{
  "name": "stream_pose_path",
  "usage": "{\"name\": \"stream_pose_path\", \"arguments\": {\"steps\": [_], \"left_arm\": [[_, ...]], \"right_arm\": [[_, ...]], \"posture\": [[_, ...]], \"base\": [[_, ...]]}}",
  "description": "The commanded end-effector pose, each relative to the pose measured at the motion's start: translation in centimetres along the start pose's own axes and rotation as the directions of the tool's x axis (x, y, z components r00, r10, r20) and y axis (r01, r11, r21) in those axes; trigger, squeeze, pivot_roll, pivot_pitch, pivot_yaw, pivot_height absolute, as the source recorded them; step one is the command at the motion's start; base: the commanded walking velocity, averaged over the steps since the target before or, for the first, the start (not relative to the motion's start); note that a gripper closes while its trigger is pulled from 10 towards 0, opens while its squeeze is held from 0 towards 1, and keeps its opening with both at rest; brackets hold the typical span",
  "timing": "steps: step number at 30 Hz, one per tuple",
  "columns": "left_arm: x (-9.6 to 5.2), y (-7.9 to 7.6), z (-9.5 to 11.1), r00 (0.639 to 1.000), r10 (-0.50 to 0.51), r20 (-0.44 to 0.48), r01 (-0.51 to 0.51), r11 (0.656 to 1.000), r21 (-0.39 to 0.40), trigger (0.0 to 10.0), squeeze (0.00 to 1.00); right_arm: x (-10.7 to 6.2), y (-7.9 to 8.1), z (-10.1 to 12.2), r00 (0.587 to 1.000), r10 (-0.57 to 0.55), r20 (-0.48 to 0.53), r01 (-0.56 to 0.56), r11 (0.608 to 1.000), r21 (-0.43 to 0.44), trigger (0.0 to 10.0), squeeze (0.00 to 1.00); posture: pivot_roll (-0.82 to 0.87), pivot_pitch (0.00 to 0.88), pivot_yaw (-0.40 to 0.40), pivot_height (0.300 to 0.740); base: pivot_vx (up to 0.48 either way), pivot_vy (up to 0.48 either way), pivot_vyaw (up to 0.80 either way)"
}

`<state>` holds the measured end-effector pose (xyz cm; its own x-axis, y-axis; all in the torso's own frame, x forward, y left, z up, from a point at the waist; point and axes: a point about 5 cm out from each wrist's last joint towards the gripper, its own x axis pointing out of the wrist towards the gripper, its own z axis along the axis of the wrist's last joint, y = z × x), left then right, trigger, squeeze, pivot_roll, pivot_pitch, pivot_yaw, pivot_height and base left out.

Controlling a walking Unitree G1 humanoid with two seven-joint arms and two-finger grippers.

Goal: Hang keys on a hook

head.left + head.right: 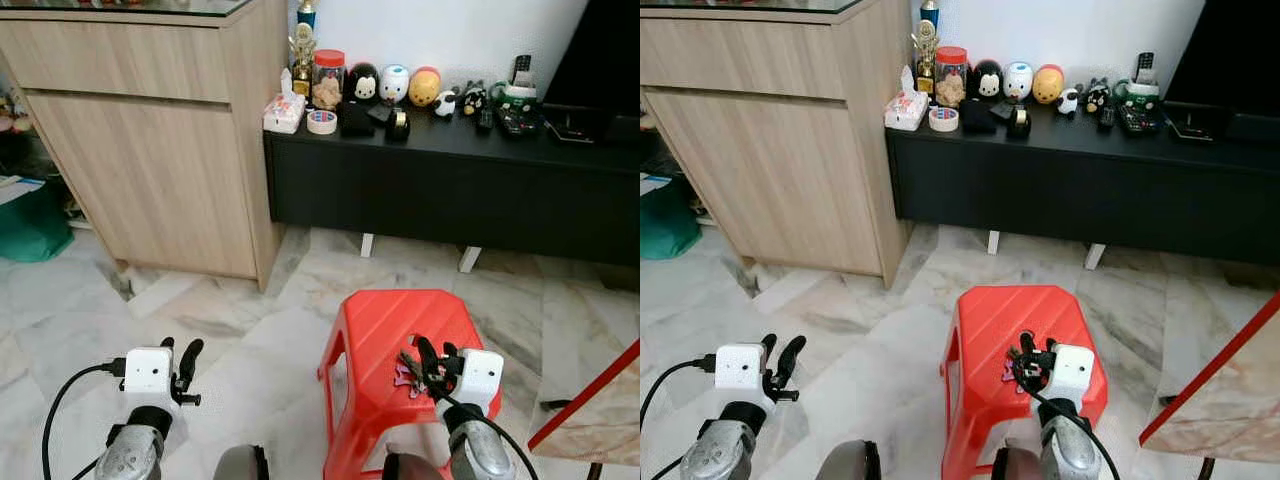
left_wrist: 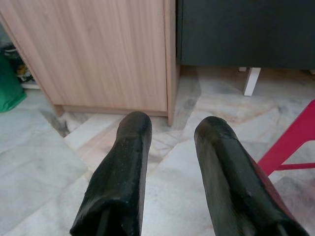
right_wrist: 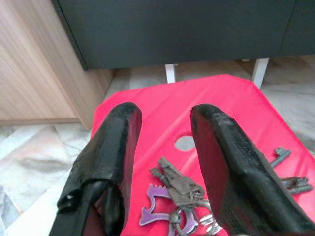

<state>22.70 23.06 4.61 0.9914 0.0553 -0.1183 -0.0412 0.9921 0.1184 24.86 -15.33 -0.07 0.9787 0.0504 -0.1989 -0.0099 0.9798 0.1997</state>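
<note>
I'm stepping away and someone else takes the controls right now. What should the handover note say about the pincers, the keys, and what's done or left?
Right pincer: open, poised over the keys, which lie on the red stool; not gripped yet.
Left pincer: open, idle above the floor beside the wooden cabinet.
Done: approach to the keys.
Left: close on the keys, lift, find a hook, hang them.

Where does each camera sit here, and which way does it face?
Left and right eye views: on the head, looking down at the red stool, both arms at the bottom.
Left wrist view: along the open left gripper toward the wooden cabinet.
Right wrist view: along the open right gripper over the keys.
Shared: stool, cabinet.
</note>
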Motion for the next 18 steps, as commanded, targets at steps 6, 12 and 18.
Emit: {"name": "stream_pose_path", "arguments": {"steps": [6,12,18], "left_arm": [[0.22,-0.23,0.17,1.000,-0.012,0.012,0.012,1.000,0.002,10.0,0.00],[0.21,-0.23,0.28,1.000,-0.012,0.021,0.012,1.000,-0.001,10.0,0.00],[0.17,-0.29,0.26,1.000,-0.014,0.021,0.014,1.000,-0.001,10.0,0.00]], "right_arm": [[0.10,-0.23,0.31,1.000,-0.011,0.007,0.011,1.000,-0.002,10.0,0.00],[0.06,-0.26,0.34,1.000,-0.011,0.008,0.011,1.000,-0.002,10.0,0.00],[-0.32,-0.45,0.01,1.000,-0.010,-0.010,0.010,1.000,-0.010,10.0,0.00]], "posture": [[0.09,0.000,-0.050,0.604],[0.09,0.002,-0.050,0.604],[0.09,0.004,-0.051,0.604]], "base": [[0.298,0.000,0.00],[0.101,0.000,0.00],[0.000,0.000,0.00]]}}
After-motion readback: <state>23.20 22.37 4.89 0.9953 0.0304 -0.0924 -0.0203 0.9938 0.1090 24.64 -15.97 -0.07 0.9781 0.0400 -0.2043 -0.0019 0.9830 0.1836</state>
